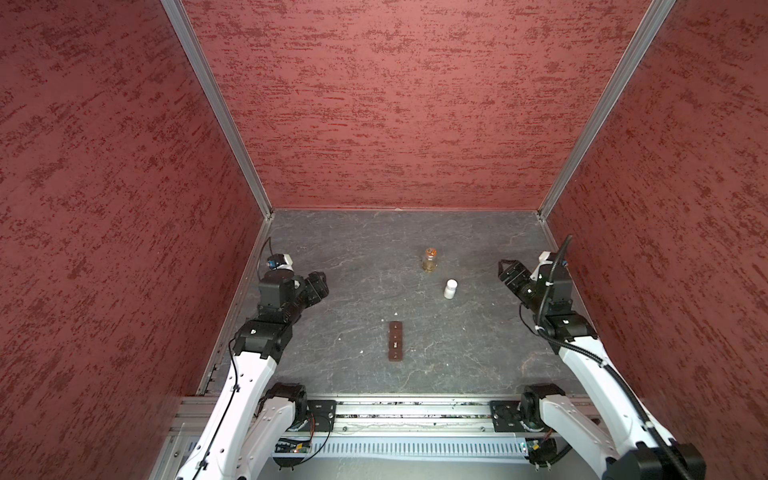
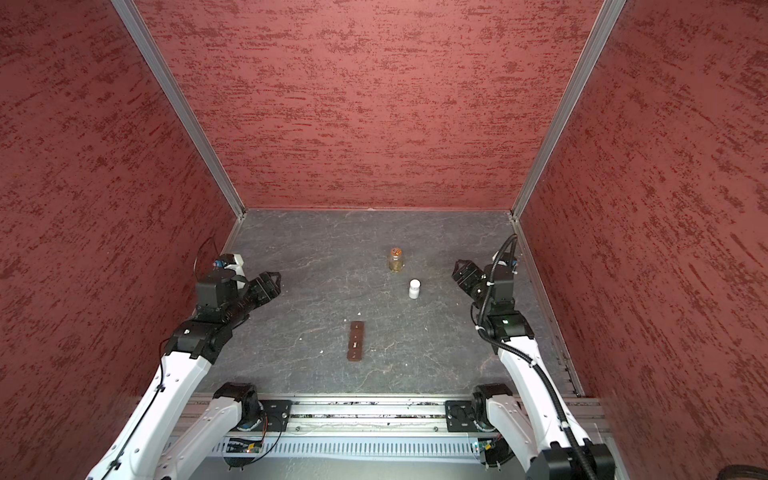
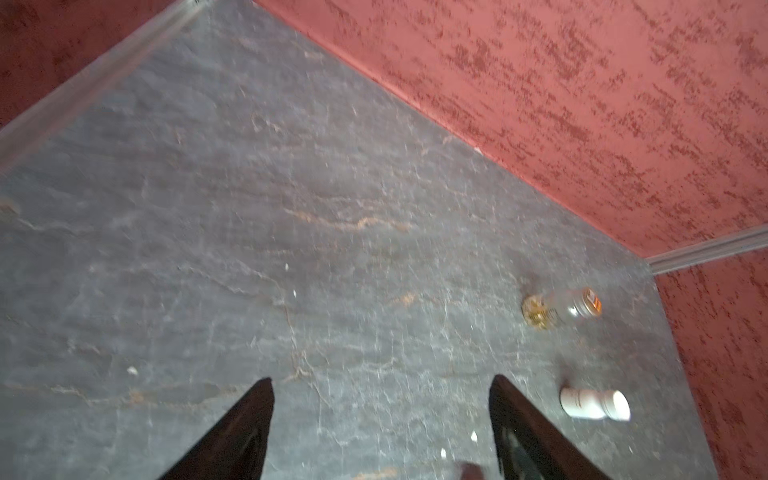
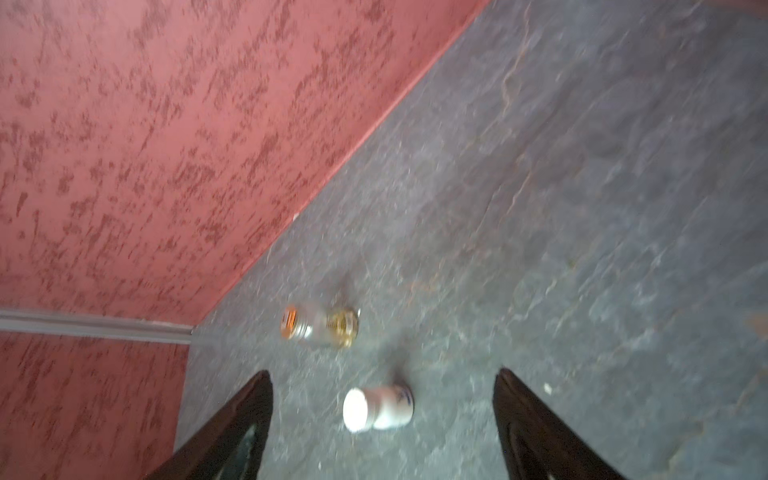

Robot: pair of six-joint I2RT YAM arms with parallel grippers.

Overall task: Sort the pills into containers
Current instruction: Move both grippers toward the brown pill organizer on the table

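The containers (image 1: 395, 341) (image 2: 356, 341) form a narrow dark-brown strip box with small white marks, lying on the grey table near its front middle. Tiny white bits that look like pills lie loose by it: one just behind it (image 1: 396, 313) (image 2: 358, 312), another to its left (image 1: 360, 351) (image 2: 321, 351). My left gripper (image 1: 322, 284) (image 2: 274, 280) (image 3: 381, 379) hovers at the left, open and empty. My right gripper (image 1: 505, 270) (image 2: 459, 268) (image 4: 382, 373) is at the right, also open and empty, pointing towards the small white bottle.
A small white bottle (image 1: 450, 288) (image 2: 414, 288) (image 3: 594, 403) (image 4: 376, 409) stands right of centre. A clear amber bottle with an orange cap (image 1: 429, 259) (image 2: 395, 261) (image 3: 561, 309) (image 4: 320, 326) stands behind it. Red walls close in three sides.
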